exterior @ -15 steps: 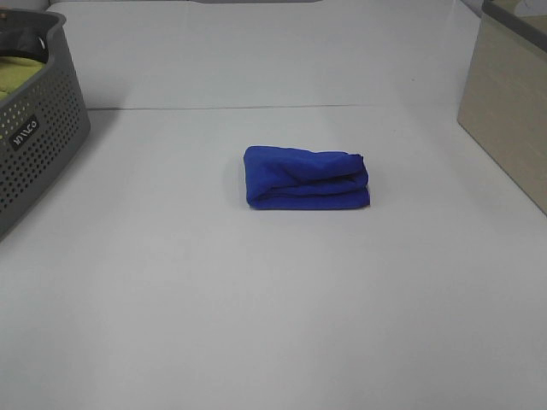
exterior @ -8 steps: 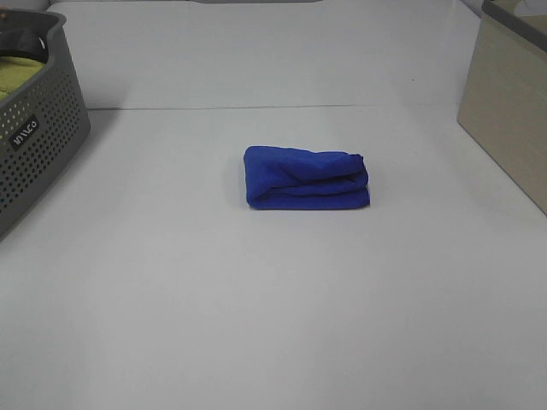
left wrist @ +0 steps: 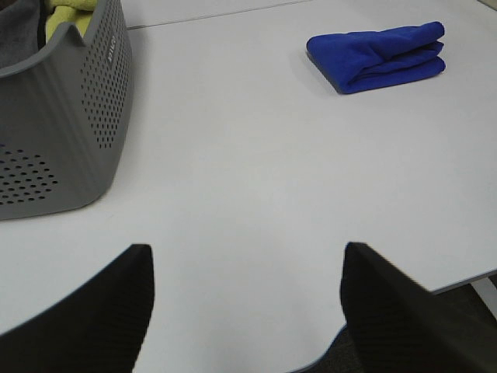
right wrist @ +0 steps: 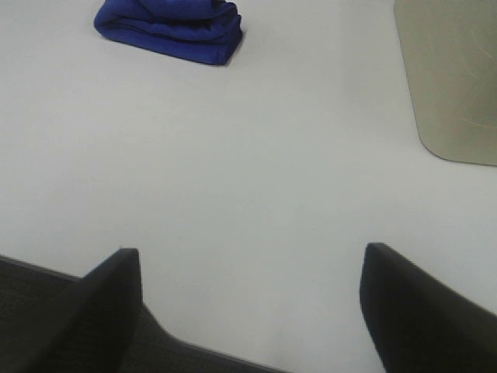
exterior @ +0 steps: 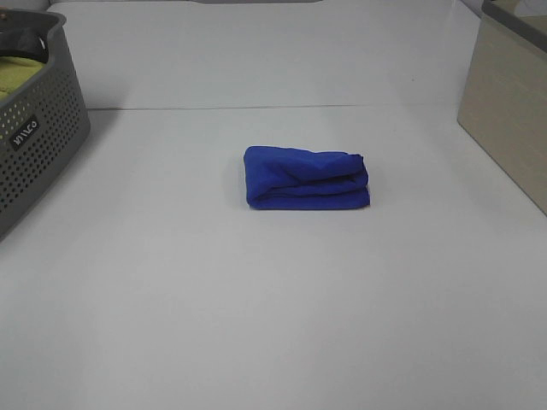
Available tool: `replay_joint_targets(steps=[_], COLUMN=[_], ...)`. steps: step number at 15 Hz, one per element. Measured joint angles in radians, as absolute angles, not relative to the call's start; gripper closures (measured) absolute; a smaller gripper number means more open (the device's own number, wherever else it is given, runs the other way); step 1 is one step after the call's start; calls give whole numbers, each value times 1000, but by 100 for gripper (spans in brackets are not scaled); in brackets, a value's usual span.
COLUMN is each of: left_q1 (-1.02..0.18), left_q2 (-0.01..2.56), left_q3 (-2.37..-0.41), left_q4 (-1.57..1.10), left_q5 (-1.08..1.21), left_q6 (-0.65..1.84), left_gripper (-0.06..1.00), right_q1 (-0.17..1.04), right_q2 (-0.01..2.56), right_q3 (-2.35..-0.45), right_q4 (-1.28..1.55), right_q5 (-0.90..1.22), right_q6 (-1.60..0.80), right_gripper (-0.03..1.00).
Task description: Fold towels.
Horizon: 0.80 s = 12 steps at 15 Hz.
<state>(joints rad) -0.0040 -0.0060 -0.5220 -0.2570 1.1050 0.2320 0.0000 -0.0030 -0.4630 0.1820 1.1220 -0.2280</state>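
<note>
Towel: royal-blue plush towel, folded into compact rectangular bundle, lying flat near centre of white table. Layers stacked; rounded fold edge faces front of exterior high view, slight rumple on top. Nothing touching it. White tag not visible in any view.
Towel, L wrist view: same bundle seen far across table, well apart from fingers.
Towel, R wrist view: bundle partly cut by frame edge, well apart from fingers.
L gripper: fingers spread wide, holding nothing; two dark fingers frame bare table surface. Sits over table's near edge; table rim and dark floor show by one finger.
R gripper: fingers wide apart, empty; dark ribbed finger visible each side. Also near table's front edge.
Arms, ext. high view: neither arm nor gripper in frame.
Basket: grey perforated plastic laundry basket at far left of table, small label on its side wall. Well apart from towel. L wrist view shows it close to L gripper's side.
Cloth: yellow-green cloth inside basket, only partly seen over rim; also seen in L wrist view.
Box: beige box at right edge of table, cut by frame; rounded corner of it in R wrist view. Well apart from towel.
</note>
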Motion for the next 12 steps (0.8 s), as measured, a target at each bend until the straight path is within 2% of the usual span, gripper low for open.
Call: replay_joint_targets(steps=[12], left_q1=[-4], left_q2=[-6], left_q3=[-522], left_q4=[-255], left_q5=[1105], left_q6=[232], left_gripper=[29], right_q1=[-14], right_q2=[-3], right_q3=[-463], right_q4=[182], right_q5=[1122], right_q6=[-228], right_gripper=[21])
